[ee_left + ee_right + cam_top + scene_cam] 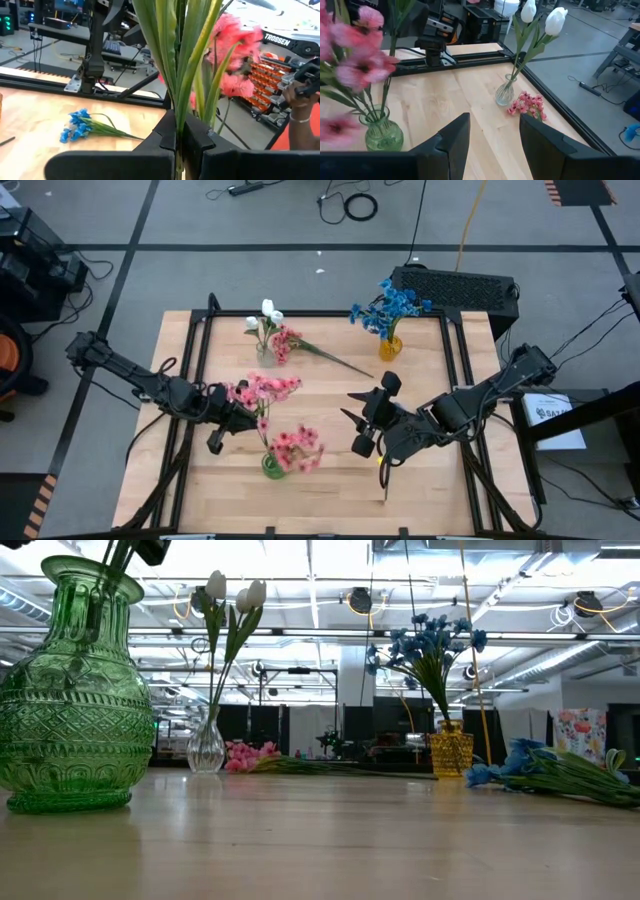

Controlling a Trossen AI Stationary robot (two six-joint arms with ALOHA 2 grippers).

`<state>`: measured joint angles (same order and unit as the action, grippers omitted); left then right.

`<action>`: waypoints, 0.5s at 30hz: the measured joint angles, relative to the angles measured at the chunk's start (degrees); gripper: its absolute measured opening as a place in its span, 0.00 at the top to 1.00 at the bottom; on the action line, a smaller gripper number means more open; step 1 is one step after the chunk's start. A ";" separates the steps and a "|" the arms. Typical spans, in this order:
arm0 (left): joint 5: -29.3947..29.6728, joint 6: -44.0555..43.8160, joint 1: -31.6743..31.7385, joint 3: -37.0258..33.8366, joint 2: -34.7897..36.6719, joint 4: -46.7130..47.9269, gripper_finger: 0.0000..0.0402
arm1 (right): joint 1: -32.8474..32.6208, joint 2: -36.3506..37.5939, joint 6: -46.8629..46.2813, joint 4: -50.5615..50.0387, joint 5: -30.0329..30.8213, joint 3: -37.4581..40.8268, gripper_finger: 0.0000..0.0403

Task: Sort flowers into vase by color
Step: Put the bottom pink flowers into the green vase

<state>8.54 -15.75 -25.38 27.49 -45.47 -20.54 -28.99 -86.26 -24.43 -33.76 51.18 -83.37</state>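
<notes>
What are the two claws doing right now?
Left claw: closed on the pink flowers, holding their stems over the green vase.
Right claw: open, holding nothing.

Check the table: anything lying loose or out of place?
Yes. A pink flower sprig lies flat on the wooden tabletop beside the clear glass vase of white tulips, not in any vase. A blue flower sprig also lies loose on the wood.
</notes>
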 joint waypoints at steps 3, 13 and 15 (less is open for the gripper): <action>0.02 0.00 -0.66 0.00 -0.33 -0.11 0.98 | 0.00 -0.02 0.00 0.00 0.00 0.00 0.59; 4.18 2.62 -3.67 0.02 -0.73 0.48 0.98 | 0.00 -0.02 -0.37 0.00 -0.15 0.00 0.59; 5.59 3.04 -4.02 0.02 -1.45 0.51 0.98 | 0.00 -0.02 -0.35 0.01 -0.17 0.00 0.59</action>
<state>14.12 -12.71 -29.40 27.51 -46.92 -20.03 -28.99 -86.28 -24.77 -33.75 51.00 -83.37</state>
